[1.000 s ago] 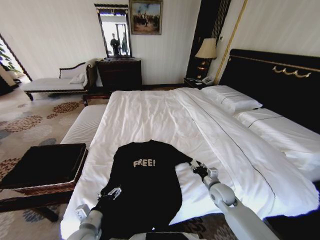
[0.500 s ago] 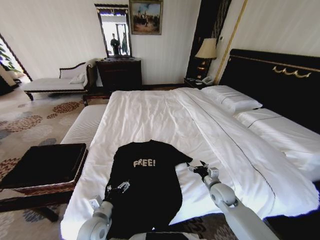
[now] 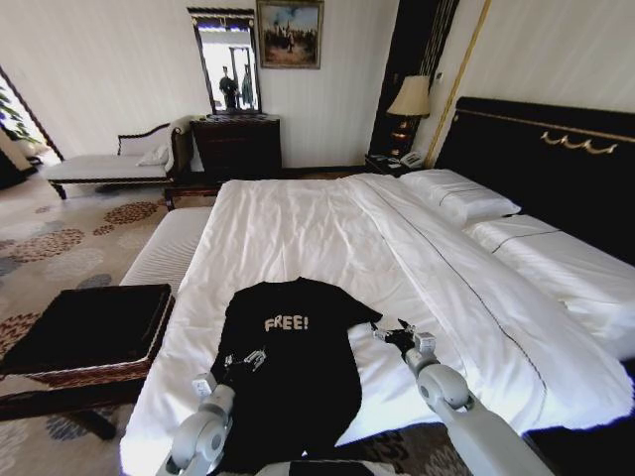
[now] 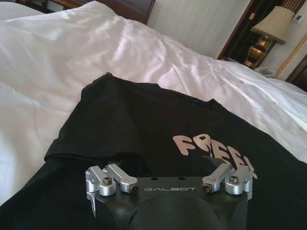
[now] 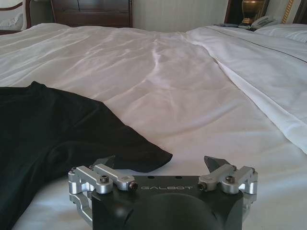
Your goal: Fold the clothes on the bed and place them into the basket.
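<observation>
The black T-shirt [image 3: 288,372] lies flat on the white duvet at the near end of the bed [image 3: 327,238], chest up, with the white "FREE!" lettering [image 3: 286,323] readable and only the right short sleeve spread out to the side. The left gripper [image 3: 243,362] hovers over the shirt's left side, below the left sleeve and a little short of the lettering; from its wrist camera the jaws stand wide apart with nothing between them, the dark cloth just beneath. The right gripper [image 3: 399,335] sits low over the duvet just beside the tip of the right sleeve [image 5: 139,153], jaws likewise spread wide and holding nothing, the sleeve edge lying close in front of them. Off the bed's left side, the basket [image 3: 94,332] stands with its black fabric top showing, well apart from the shirt, next to a white upholstered bench [image 3: 171,248].
</observation>
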`<state>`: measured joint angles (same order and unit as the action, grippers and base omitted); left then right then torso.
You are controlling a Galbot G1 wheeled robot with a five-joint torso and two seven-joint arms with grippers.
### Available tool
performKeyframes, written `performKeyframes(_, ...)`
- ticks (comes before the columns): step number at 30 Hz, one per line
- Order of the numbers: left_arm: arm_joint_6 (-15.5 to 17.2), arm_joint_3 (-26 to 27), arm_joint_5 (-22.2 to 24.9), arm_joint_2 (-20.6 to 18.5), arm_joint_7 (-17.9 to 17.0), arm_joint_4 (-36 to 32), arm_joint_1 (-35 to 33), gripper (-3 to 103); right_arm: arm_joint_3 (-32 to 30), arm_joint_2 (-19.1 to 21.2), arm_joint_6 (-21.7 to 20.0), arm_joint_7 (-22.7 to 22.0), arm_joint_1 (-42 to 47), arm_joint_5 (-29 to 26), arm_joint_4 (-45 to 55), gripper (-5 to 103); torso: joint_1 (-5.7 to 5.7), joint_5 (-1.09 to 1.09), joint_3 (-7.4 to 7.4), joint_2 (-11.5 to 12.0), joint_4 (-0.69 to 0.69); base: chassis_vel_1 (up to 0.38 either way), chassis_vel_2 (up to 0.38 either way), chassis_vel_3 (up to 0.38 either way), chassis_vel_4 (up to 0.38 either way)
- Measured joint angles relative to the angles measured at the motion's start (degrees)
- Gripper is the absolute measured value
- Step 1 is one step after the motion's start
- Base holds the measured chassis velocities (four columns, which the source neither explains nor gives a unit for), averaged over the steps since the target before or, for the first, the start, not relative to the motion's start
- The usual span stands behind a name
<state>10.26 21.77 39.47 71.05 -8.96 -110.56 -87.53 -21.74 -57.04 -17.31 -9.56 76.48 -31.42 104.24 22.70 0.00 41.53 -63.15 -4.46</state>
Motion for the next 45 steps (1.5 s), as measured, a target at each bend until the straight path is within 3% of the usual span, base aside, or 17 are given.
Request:
performKeyframes(9, -0.93, 3.35, 1.02, 0.1, -1.35, -0.29, 1.69, 86, -0.34, -0.4, 0.08, 0.17, 1.28, 0.53, 0.31, 100, 0.0, 0.0, 0.0, 0.0, 0.0, 0.0, 0.0, 0.0, 0.0)
performKeyframes(17, -0.37, 8.66, 5.52, -1.98, -2.65, -1.92, 2.8, 84, 0.41, -1.07, 0.23, 0.52, 1.27, 1.36, 0.26, 100, 0.0, 0.0, 0.0, 0.0, 0.0, 0.0, 0.0, 0.0, 0.0)
performKeyframes(25, -0.27, 8.24, 4.38, -1.19, -2.73, -0.66, 2.29, 84, 0.23, -0.79, 0.18, 0.5, 1.16, 1.21, 0.43, 100, 0.0, -0.01, 0.0, 0.0, 0.01, 0.0, 0.0, 0.0, 0.0)
performKeyframes(28, -0.31, 8.12, 4.27, -0.71, -3.16, -0.31, 2.74, 76, -0.01, -0.67, 0.18, 0.49, 1.47, 1.19, 0.55, 100, 0.0, -0.01, -0.01, 0.0, 0.0, 0.0, 0.0, 0.0, 0.0)
performKeyframes(31, -0.4, 7.97, 3.97, -0.86, -3.35, -0.33, 3.0, 59, -0.16, -0.64, 0.18, 0.5, 1.72, 1.21, 0.63, 100, 0.0, 0.0, 0.0, 0.0, 0.0, 0.0, 0.0, 0.0, 0.0)
performKeyframes(33, -0.42, 7.97, 3.93, -0.95, -3.36, -0.35, 3.0, 59, -0.18, -0.65, 0.18, 0.5, 1.74, 1.22, 0.64, 100, 0.0, 0.0, -0.01, 0.0, 0.0, 0.0, 0.0, 0.0, 0.0)
performKeyframes(35, -0.57, 8.31, 3.75, -1.33, -3.36, -0.36, 2.97, 43, -0.22, -0.7, 0.18, 0.5, 1.71, 1.22, 0.76, 100, 0.0, 0.0, -0.01, 0.0, 0.0, 0.0, 0.0, 0.0, 0.0)
performKeyframes(37, -0.62, 8.43, 3.69, -1.38, -3.35, -0.36, 2.97, 43, -0.22, -0.7, 0.18, 0.5, 1.68, 1.22, 0.76, 100, 0.0, 0.0, -0.01, 0.0, 0.0, 0.0, 0.0, 0.0, 0.0)
performKeyframes(41, -0.87, 9.07, 3.26, -1.96, -3.17, -0.25, 2.97, 22, -0.24, -0.75, 0.18, 0.5, 1.68, 1.22, 0.77, 100, 0.0, 0.0, 0.0, 0.0, 0.0, 0.0, 0.0, 0.0, 0.0)
performKeyframes(43, -1.03, 9.22, 2.93, -2.14, -2.87, -0.19, 2.97, 22, -0.25, -0.79, 0.17, 0.5, 1.73, 1.22, 0.79, 100, 0.0, 0.0, -0.01, 0.0, 0.0, 0.0, 0.0, 0.0, 0.0)
performKeyframes(45, -1.32, 9.41, 2.29, -2.39, -2.31, -0.06, 2.97, 11, -0.27, -0.84, 0.18, 0.51, 1.76, 1.22, 0.83, 100, 0.0, -0.01, -0.01, 0.0, 0.0, 0.0, 0.0, 0.0, 0.0)
